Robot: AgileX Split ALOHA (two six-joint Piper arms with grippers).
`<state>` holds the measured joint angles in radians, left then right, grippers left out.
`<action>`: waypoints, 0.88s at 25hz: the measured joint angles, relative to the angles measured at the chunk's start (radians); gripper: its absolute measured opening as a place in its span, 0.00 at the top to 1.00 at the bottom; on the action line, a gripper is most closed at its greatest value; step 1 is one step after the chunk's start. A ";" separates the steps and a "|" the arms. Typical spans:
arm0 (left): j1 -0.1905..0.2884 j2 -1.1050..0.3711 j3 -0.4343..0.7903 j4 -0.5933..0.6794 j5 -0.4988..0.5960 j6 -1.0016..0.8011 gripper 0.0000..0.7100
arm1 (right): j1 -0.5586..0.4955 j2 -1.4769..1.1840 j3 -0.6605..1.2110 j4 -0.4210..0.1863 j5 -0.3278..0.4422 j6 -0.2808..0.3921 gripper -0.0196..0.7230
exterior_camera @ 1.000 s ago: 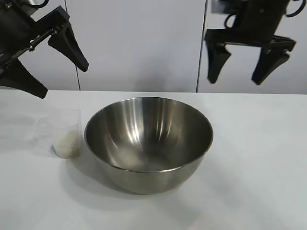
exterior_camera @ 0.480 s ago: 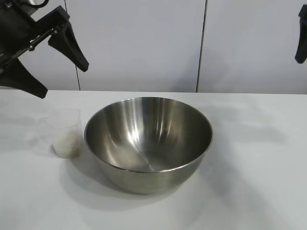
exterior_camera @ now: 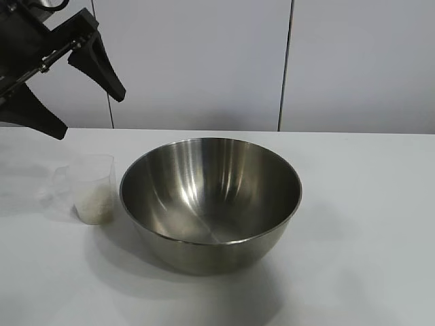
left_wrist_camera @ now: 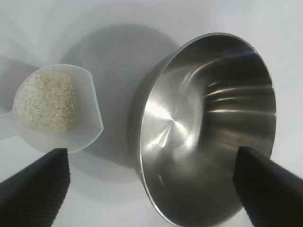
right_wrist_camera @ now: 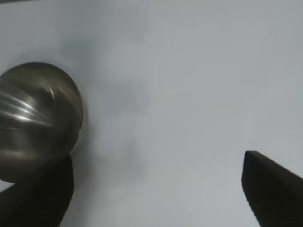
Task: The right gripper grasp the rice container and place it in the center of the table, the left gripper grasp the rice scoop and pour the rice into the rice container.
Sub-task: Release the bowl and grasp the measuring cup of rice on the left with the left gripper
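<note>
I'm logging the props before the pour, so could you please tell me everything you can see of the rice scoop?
The scoop is a small cup of clear, slightly cloudy plastic with a flat handle and a pouring lip. It stands upright on the white table, just beside the steel bowl on the left arm's side; whether the two touch is unclear. White rice fills its lower part. Nothing grips it: the left gripper hangs above, jaws wide open.

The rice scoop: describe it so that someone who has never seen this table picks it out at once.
Find the big steel rice container in the middle of the white table. Just beside it, on the left arm's side, stands the rice scoop. It is small and clear plastic, with white rice inside; the bowl is wide, shiny and empty.
</note>
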<state>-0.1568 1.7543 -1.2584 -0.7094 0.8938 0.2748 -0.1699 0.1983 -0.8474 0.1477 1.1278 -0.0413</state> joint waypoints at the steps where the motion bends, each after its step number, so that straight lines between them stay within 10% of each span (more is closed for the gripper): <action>1: 0.000 0.000 0.000 0.000 0.000 0.000 0.05 | 0.000 -0.056 0.043 -0.002 0.024 0.005 0.08; 22: 0.000 0.000 0.000 0.000 -0.006 0.000 0.05 | 0.009 -0.218 0.376 -0.086 -0.029 -0.072 0.08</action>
<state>-0.1568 1.7543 -1.2584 -0.7094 0.8877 0.2748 -0.1613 -0.0196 -0.4713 0.0612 1.0988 -0.1131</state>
